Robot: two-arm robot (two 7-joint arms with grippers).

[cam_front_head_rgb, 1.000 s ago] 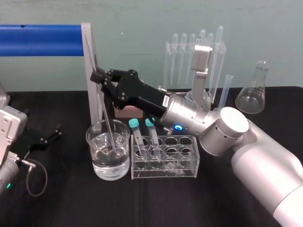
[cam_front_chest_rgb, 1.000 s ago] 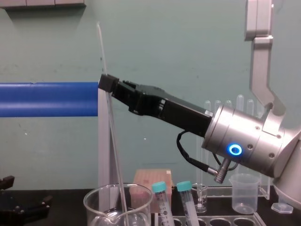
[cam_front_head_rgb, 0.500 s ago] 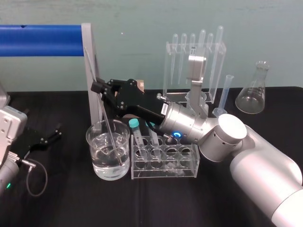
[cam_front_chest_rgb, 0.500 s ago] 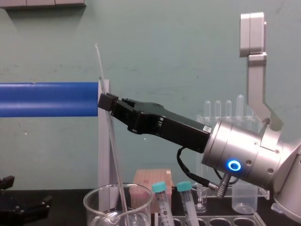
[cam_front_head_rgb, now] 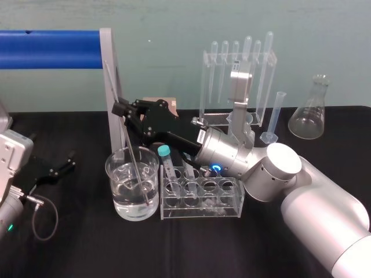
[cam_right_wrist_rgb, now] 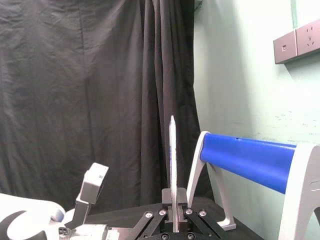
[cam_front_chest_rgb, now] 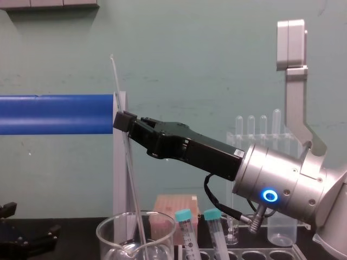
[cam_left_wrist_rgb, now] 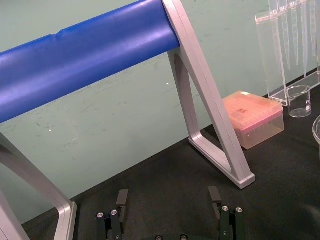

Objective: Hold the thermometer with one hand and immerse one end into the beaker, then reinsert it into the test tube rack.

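The thermometer is a long thin glass rod that leans slightly, its lower end dipped in the water of the wide glass beaker. My right gripper is shut on the rod's upper part, above the beaker. In the chest view the thermometer runs from the right gripper down into the beaker. The right wrist view has the thermometer standing up from the right gripper. The test tube rack stands just right of the beaker. My left gripper rests open at the table's left.
Two teal-capped tubes lean in the rack's left holes. A blue bar on a grey frame stands behind the beaker. A pipette stand, a graduated cylinder, a conical flask and a pink box line the back.
My right gripper has come straight down with the thermometer, sinking its lower end deeper into the beaker. The left arm has stayed put.
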